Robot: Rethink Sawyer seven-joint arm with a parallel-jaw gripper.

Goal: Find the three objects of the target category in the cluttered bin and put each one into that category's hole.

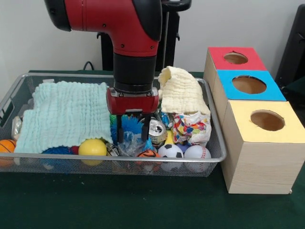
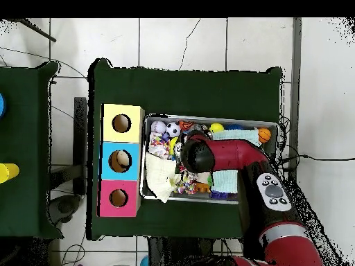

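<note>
Hovering gripper (image 1: 132, 134), fingers spread, empty, above blue spiky ball (image 1: 127, 125) in bin (image 1: 217, 152).

Claw (image 1: 132, 134) low inside cluttered bin (image 1: 209, 119)

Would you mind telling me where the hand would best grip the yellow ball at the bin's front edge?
Probably from straight above, closing across the widest middle of the yellow ball. It is round, its top lies exposed, and the wire bin wall blocks a sideways approach from the front.
</note>
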